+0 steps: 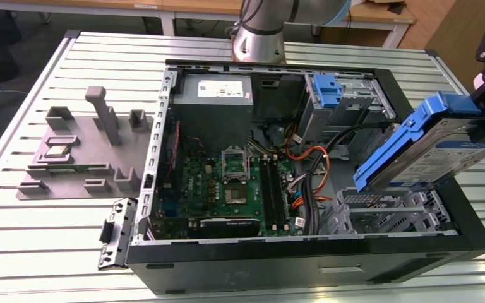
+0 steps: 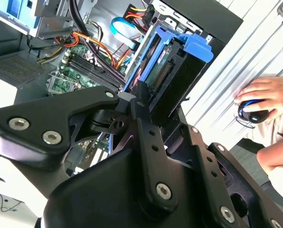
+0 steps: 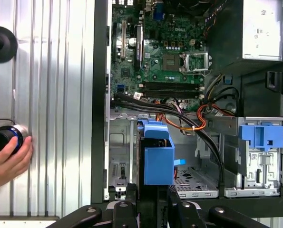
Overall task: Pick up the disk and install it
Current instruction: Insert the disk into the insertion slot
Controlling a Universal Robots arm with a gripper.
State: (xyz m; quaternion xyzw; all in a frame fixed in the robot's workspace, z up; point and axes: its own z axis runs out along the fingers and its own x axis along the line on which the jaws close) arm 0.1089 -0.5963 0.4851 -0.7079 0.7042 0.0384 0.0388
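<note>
**Gripper.** The gripper (image 3: 151,194) is closed on the disk (image 1: 432,148), clamping one short end. In the second wrist view a finger (image 2: 141,97) presses flat against the blue frame.

**Disk.** The disk hangs in the air, tilted, with its free end pointing down into the open case (image 1: 310,255). It sits over the case corner that is nearest the camera on the exterior view's right, directly above the drive cage (image 1: 386,211). Its lower end appears to be clear of the cage, though contact cannot be ruled out. In the first wrist view the disk (image 3: 158,161) stands on edge in front of the empty bay.

**Case.** The case lies on its side on the surface (image 1: 23,252), toward the edge at the exterior view's right. Inside it are the motherboard (image 1: 225,189), the power supply (image 1: 217,91) at the far wall and a blue latch (image 1: 327,88) beside it.

**Surface.** A grey fixture (image 1: 83,158) stands near the edge at the exterior view's left, right beside the case.

**Person.** A hand (image 3: 8,159) rests on a round black device at the surface edge.
</note>
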